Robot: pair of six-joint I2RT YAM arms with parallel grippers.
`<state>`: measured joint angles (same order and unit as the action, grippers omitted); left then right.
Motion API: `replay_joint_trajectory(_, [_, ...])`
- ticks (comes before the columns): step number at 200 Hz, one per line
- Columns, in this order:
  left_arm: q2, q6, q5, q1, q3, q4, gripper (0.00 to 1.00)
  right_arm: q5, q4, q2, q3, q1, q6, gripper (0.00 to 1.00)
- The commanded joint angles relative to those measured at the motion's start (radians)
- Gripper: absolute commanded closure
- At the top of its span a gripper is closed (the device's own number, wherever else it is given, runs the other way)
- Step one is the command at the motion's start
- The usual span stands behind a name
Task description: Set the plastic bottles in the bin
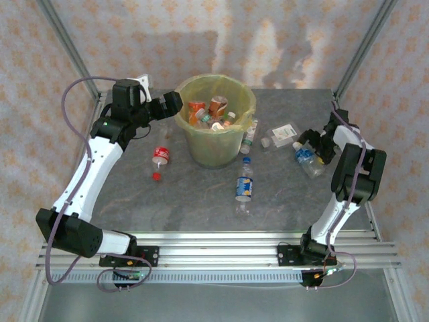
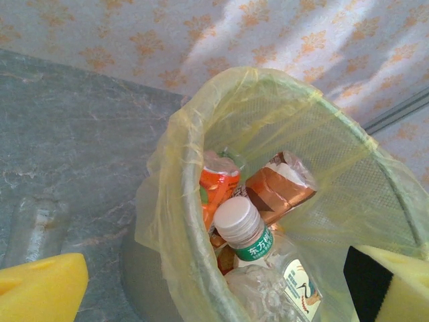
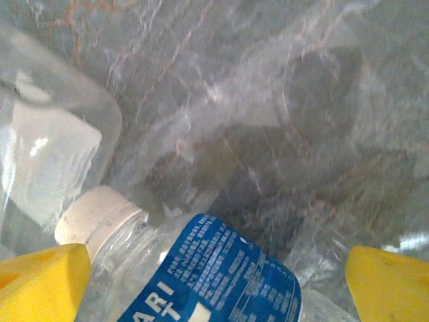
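At the bin rim, left gripper wide apart, a bottle on the table alongside.

One bin stands on the counter. Five plastic bottles lie outside it: one red-labelled bottle, two blue-labelled bottles and two mostly clear bottles. Inside the bin the heap is jumbled, perhaps five more.
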<state>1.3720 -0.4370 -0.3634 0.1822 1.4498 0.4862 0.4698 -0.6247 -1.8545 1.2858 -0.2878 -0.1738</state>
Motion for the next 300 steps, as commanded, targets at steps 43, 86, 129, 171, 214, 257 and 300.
replay_joint_trajectory(43, [0.001, 0.010, -0.019, -0.005, -0.018, -0.018, 0.00, 0.015, 0.002, 0.142, -0.158, 0.036, -0.059, 0.03])
replay_joint_trajectory(86, [-0.005, 0.016, -0.016, -0.004, -0.019, -0.009, 0.00, -0.037, -0.021, 0.176, -0.194, 0.116, -0.063, 0.03])
replay_joint_trajectory(129, [-0.002, 0.017, -0.011, -0.004, -0.020, -0.009, 0.00, -0.030, -0.025, 0.210, -0.205, 0.156, -0.083, 0.03])
replay_joint_trajectory(171, [0.002, 0.007, -0.012, -0.004, -0.025, -0.020, 0.00, -0.031, -0.021, 0.204, -0.214, 0.197, -0.090, 0.09])
replay_joint_trajectory(214, [0.004, 0.009, -0.012, -0.005, -0.024, -0.016, 0.00, -0.076, -0.016, 0.179, -0.226, 0.247, -0.109, 0.09])
replay_joint_trajectory(257, [0.002, 0.014, -0.003, -0.004, -0.023, -0.008, 0.00, -0.134, -0.033, 0.127, -0.208, 0.284, -0.115, 0.18])
replay_joint_trajectory(300, [-0.001, 0.019, 0.011, -0.004, -0.023, 0.002, 0.00, -0.173, -0.054, 0.114, -0.209, 0.297, -0.136, 0.35])
